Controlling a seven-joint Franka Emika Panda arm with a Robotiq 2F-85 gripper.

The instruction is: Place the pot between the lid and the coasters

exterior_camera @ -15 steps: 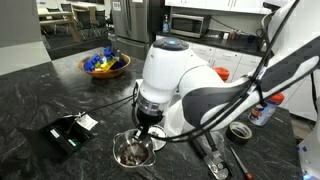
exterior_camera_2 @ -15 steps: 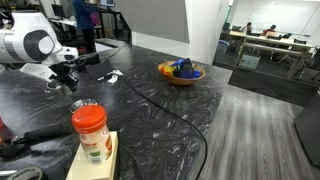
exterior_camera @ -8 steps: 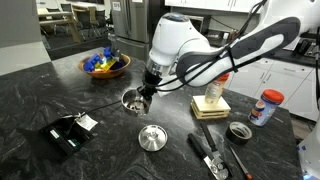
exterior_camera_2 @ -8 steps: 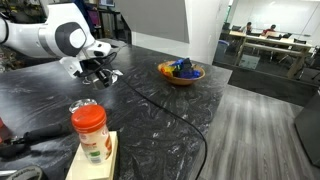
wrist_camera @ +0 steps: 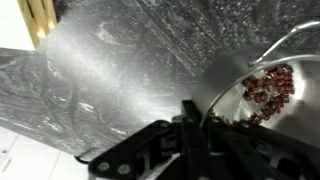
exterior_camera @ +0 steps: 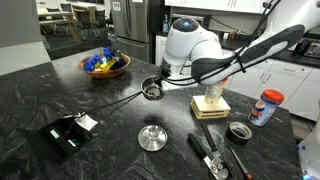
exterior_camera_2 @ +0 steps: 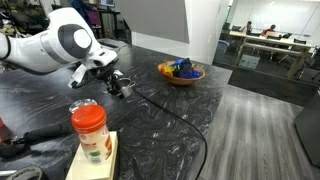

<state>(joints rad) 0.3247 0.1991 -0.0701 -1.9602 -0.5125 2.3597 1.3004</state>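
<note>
Pot held in the gripper: jaws closed down on the pot's rim, one finger inside the wall and one outside, seen best in the wrist view. Pot hangs directly at the fingertips and looks lifted clear of the counter; whether it touches cannot be told for certain. Small reddish pieces lie in the bottom of the pot. Lid flat on the counter, knob up, well apart from the gripper, on the camera side of it in an exterior view. Coasters sit near the gripper, beyond the arm's wrist in the same view, with a jar standing on them; in the wrist view a corner of the coasters shows at the far edge, away from the fingers. In an exterior view the jar and coasters stand in the foreground, the gripper well behind them over the counter. Bowl of coloured items is farther back from the gripper, on the side away from the coasters; also seen in an exterior view. Tape roll lies past the coasters, well apart from the gripper. A black cable runs across the counter from near the gripper.
</note>
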